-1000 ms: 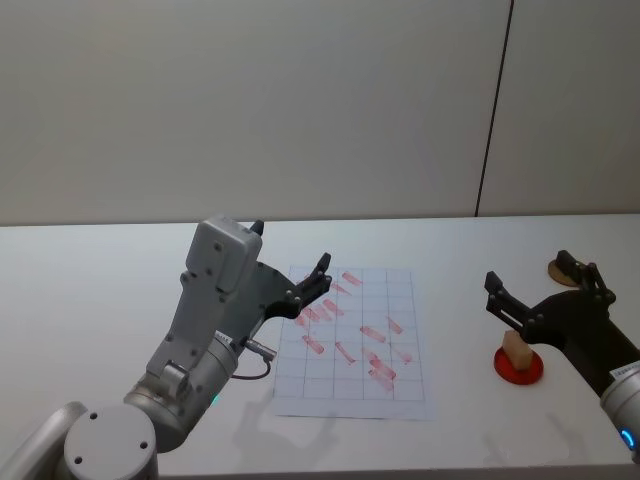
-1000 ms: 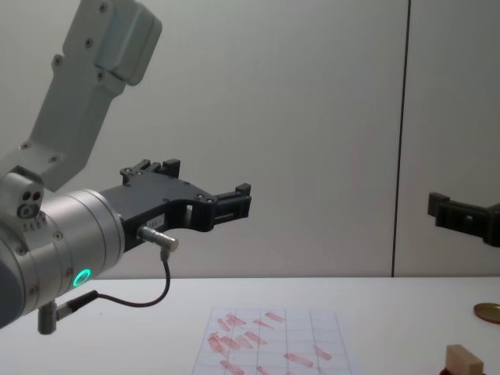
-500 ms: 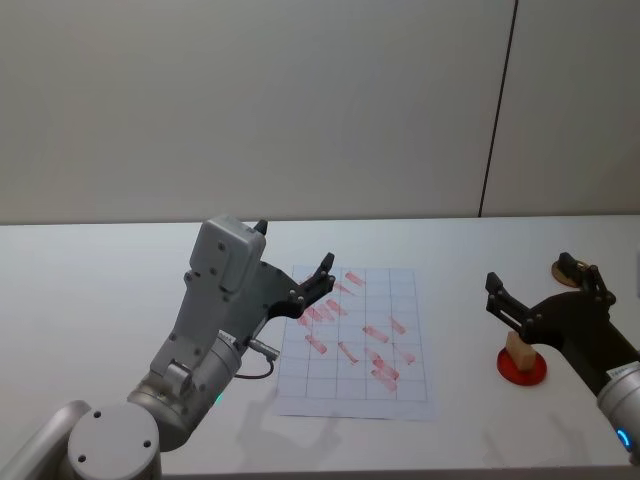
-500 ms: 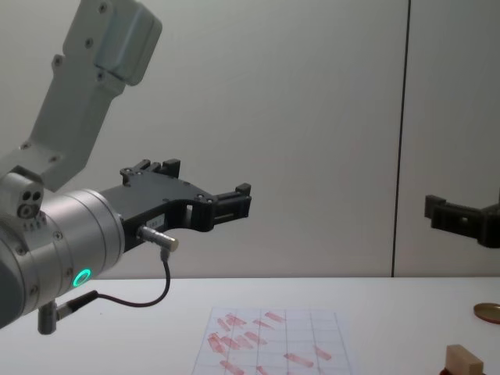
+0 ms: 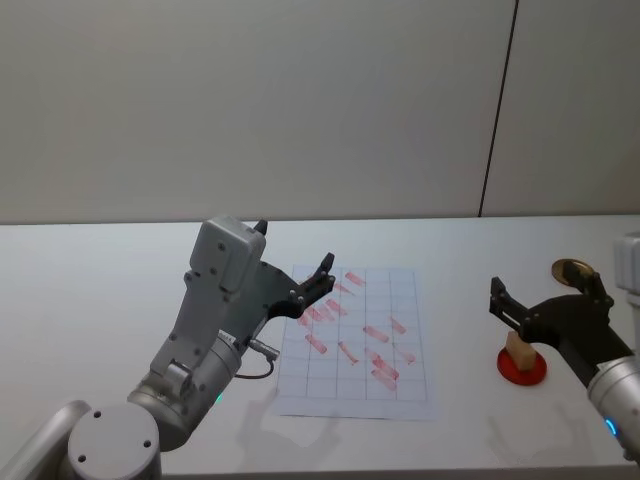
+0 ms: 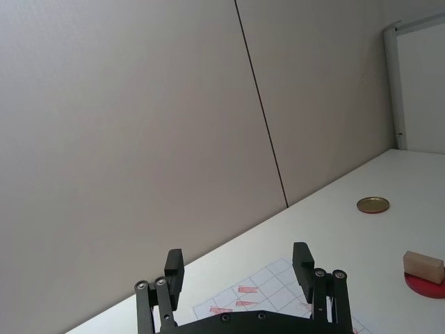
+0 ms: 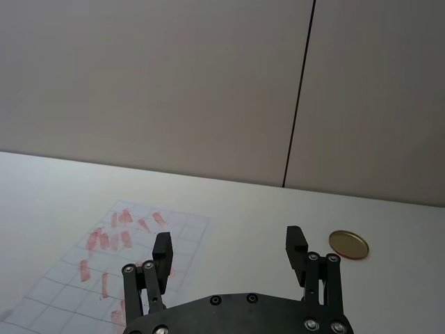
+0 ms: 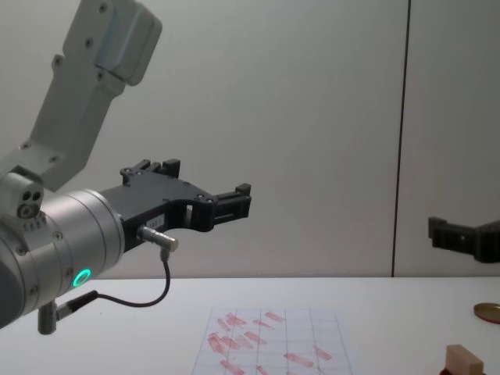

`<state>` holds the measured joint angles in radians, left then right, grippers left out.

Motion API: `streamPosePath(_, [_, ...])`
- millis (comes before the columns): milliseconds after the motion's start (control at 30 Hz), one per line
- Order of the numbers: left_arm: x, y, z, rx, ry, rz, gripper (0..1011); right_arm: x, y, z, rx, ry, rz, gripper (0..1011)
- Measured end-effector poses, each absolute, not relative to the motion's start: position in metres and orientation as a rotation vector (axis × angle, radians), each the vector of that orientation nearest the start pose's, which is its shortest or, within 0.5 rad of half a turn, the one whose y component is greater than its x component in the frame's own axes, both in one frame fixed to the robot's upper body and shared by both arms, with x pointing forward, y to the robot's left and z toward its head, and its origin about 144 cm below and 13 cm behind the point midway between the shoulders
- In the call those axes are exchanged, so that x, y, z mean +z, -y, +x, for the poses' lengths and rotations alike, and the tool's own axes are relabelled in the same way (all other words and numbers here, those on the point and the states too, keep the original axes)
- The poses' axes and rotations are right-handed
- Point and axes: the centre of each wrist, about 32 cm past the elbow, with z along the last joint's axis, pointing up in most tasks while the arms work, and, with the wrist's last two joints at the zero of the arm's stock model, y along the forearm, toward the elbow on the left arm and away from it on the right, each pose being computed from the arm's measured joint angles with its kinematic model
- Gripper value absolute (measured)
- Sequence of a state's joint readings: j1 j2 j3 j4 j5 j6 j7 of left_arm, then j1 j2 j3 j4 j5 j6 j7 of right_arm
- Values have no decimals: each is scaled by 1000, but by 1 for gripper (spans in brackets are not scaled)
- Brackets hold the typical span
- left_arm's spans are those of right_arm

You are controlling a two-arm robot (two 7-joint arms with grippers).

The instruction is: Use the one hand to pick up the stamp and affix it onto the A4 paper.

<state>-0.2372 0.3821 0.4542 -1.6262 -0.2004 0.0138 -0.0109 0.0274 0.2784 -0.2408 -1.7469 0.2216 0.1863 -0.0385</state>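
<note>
White desk (image 5: 100,280), plain grey wall (image 5: 300,100). I had the right gripper (image 5: 540,284) spread wide near the stamp (image 5: 517,348), and the left gripper (image 5: 290,250) was wide too.

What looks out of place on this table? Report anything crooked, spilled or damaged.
Only the red marks on the paper: they sit tilted at mixed angles, some bunched together, ignoring the grid squares. The stamp rests on the red disc; nothing looks spilled or damaged.

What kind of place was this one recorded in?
Probably a robot test bench, not a home or office: a white table against grey wall panels, a gridded paper covered in repeated red stamp marks, and the right claw open above the stamp, with the left claw raised by the paper.
</note>
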Motion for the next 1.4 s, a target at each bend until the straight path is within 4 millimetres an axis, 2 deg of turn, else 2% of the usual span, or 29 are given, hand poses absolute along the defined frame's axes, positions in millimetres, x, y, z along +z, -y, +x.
streamPosePath(700, [1204, -198, 492, 1124, 268, 61, 993, 1172, 231, 491, -1428, -94, -250, 1001])
streamPosePath(1400, [1204, -198, 492, 1124, 268, 61, 993, 1140, 243, 509, -1436, -233, -321, 1001])
